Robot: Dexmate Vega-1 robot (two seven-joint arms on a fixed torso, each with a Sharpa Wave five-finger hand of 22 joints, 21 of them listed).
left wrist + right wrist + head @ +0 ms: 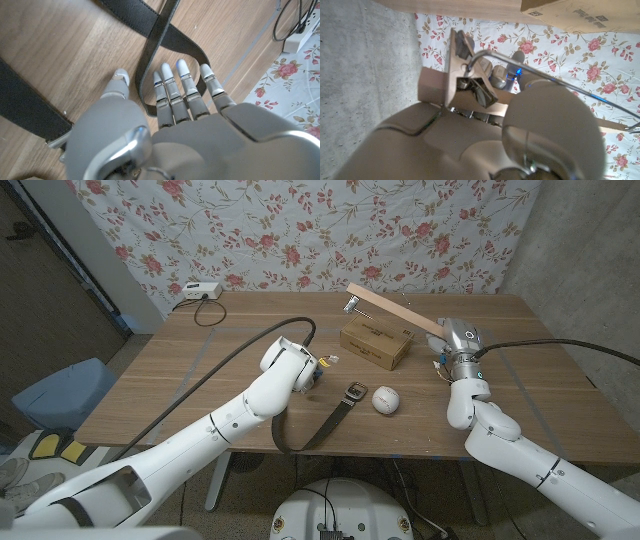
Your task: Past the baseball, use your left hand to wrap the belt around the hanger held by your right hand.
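So far only the holding half is done: my right hand (458, 340) grips the wooden hanger (395, 308), which juts away up and to my left over the cardboard box (376, 342), raised off the surface (180, 380). No turn of the belt (330, 420) is on it yet. The belt lies on the surface, its long axis slanting from the buckle end just beside the baseball (386, 399) back toward the near edge, where it curls into a loop. My left hand (300, 370) hangs over it with fingers (172, 87) outstretched and apart, holding nothing, their tips at the loop. Left to do, I judge: pinch the belt, carry it beyond the baseball, and wind it round the hanger.
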